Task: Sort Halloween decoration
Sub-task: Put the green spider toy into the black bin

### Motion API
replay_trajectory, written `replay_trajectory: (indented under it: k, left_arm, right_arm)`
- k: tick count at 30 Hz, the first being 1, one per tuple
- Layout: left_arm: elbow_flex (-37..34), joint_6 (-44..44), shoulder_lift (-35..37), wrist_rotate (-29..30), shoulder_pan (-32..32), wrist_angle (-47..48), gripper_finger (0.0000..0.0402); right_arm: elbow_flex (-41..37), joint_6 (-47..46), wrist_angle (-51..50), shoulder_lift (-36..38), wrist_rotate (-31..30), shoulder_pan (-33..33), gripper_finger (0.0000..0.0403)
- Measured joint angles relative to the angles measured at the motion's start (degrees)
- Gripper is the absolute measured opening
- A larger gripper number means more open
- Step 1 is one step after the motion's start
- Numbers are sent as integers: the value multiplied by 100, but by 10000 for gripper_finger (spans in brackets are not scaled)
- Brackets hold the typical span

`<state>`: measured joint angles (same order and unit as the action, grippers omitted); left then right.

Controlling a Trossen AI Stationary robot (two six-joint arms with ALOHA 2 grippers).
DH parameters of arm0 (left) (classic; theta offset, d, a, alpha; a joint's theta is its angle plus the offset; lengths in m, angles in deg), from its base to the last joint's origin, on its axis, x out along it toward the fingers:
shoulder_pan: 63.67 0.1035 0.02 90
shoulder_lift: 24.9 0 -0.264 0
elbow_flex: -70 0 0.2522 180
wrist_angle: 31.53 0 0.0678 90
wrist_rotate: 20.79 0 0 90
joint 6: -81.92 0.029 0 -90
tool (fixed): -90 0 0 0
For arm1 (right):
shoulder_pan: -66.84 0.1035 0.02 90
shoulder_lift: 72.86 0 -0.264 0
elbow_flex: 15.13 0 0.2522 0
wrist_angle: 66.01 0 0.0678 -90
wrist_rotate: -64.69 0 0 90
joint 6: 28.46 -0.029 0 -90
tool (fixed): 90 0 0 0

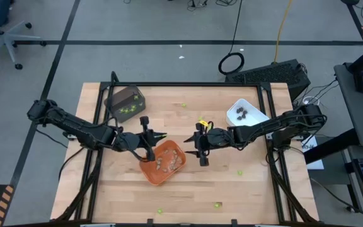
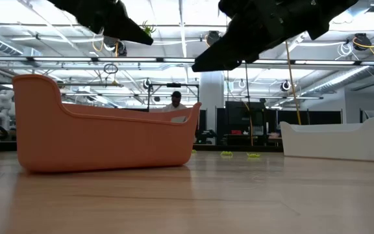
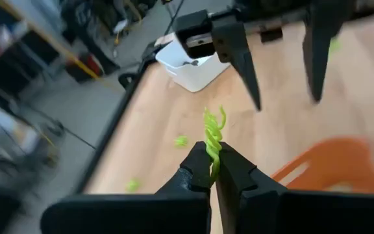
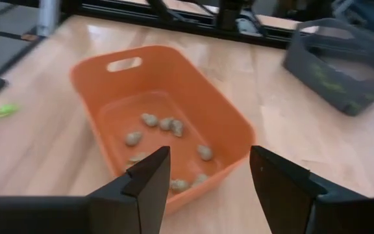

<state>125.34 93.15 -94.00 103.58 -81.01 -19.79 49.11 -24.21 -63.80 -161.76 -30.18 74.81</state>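
Where overhead blurs it, left gripper fingers pinching lime-green piece, right gripper fingers spread, seemingly beside orange tray.

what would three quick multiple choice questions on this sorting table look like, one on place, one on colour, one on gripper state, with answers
1. Where is the orange tray?
A. at the table's middle, between the two grippers
B. on the floor
C. stacked on the white tray

2. What colour is the piece in the left gripper?
A. dark brown
B. lime-green
C. tan-grey

3. How is the right gripper?
A. shut on a piece
B. open, holding nothing
C. shut on the tray rim

Answers:
1 A, the high view shows the tray between the two grippers.
2 B, the left wrist view shows a lime-green piece pinched between the fingers.
3 B, the right wrist view shows its fingers spread above the tray with nothing between them.
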Motion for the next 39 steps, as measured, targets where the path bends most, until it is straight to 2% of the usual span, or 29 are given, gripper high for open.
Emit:
replay_trajectory:
  k: [5,11,13,18,23,28,33,39]
  left_arm:
    - [0,-1676,0,-2,0,44,0]
    - [0,-3543,0,-13,12,383,0]
    - [0,-3862,0,-26,22,460,0]
    - [0,-3987,29,-139,109,852,0]
    - [0,-4311,332,-175,702,2155,0]
    - [0,-4069,777,-476,1724,3283,0]
    - [0,-3733,1067,-590,3018,4020,0]
    - [0,-3297,960,-706,4283,4249,0]
  right_arm:
    - [0,88,2,0,-546,0,196]
    - [0,94,2,0,-580,0,196]
    - [0,59,2,0,-565,2,196]
    - [0,-57,4,0,-564,2,196]
    - [0,-242,4,0,-564,63,196]
    - [-2,-269,4,0,-559,142,196]
    - [-2,-333,4,-1,-576,153,196]
    - [-2,-382,4,-4,-584,153,196]
